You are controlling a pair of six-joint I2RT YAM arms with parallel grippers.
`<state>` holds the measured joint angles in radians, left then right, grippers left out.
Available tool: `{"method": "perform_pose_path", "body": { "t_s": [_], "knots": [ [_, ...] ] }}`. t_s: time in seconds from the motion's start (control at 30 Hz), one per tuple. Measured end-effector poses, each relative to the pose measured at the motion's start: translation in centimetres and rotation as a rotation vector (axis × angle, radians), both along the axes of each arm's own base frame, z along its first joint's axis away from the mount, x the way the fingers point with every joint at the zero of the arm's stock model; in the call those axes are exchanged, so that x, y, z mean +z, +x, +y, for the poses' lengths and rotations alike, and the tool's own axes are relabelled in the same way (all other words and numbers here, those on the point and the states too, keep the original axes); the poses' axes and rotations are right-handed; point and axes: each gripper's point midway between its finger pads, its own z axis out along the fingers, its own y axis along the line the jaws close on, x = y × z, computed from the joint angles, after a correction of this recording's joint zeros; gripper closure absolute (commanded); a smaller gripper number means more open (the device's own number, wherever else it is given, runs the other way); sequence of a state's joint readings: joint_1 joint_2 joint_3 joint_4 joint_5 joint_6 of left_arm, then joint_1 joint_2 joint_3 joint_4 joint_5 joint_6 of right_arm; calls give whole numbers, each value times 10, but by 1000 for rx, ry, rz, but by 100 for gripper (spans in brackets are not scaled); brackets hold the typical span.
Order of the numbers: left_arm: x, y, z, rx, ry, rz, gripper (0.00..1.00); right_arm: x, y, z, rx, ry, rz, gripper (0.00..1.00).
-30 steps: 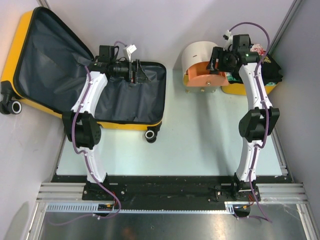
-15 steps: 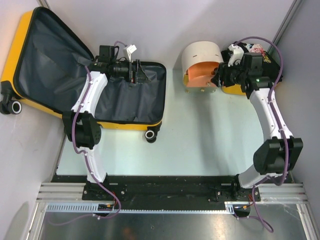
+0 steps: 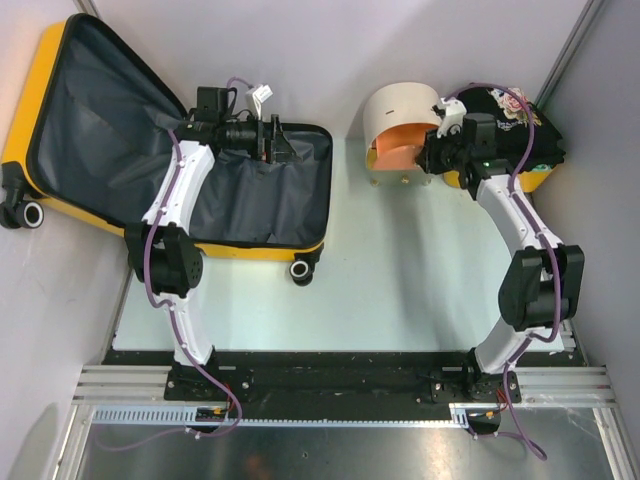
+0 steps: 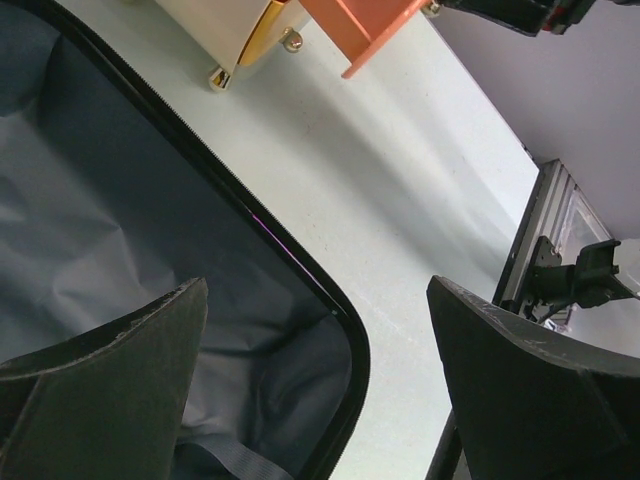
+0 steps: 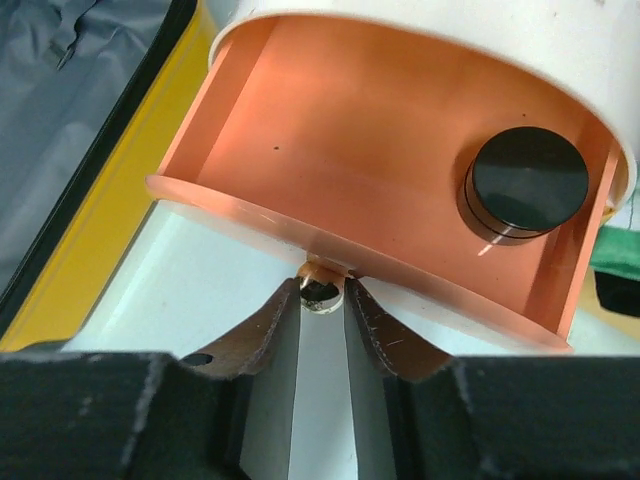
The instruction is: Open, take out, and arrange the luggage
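Pinching the knob (image 5: 320, 288) of the drawer (image 5: 350, 150): right end effector (image 5: 322, 300), clenched.
Left end effector (image 4: 318, 300) released, empty, above the luggage (image 4: 100, 230); knob half hidden.

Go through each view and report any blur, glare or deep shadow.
Top external: sharp and evenly lit, with only soft shadows on the table. Left wrist: the left gripper is dark with little detail, and the luggage lining sits in shade. Right wrist: a small glint on the black puck; the drawer knob is crisp.
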<state>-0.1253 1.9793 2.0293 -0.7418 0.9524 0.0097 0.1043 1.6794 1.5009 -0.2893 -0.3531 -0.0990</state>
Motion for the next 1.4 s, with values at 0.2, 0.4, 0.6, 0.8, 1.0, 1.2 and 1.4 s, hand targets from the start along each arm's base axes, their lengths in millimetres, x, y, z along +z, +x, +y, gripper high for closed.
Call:
{"method": "perform_pose_path", "body": {
  "t_s": [0.2, 0.4, 0.6, 0.8, 1.0, 1.2, 1.4],
  "knots": [
    [-3, 1, 1, 2, 11, -6, 5, 0, 33, 8, -25, 13, -108, 71],
    [-12, 2, 3, 10, 29, 2, 5, 8, 66, 16, -51, 27, -244, 69],
    [-21, 2, 6, 18, 44, 11, 5, 6, 83, 22, -58, 34, -310, 68],
    [-23, 4, 9, 25, 52, 10, 5, 3, 90, 33, -46, 42, -342, 67],
    [-24, 6, 12, 31, 59, 4, 4, 2, 92, 40, -36, 49, -349, 64],
    [-25, 7, 14, 40, 65, 2, 0, 6, 91, 47, -18, 61, -354, 56],
    [-28, 14, 25, 82, 91, -2, 0, 16, 83, 57, 26, 72, -364, 52]
  ]
}}
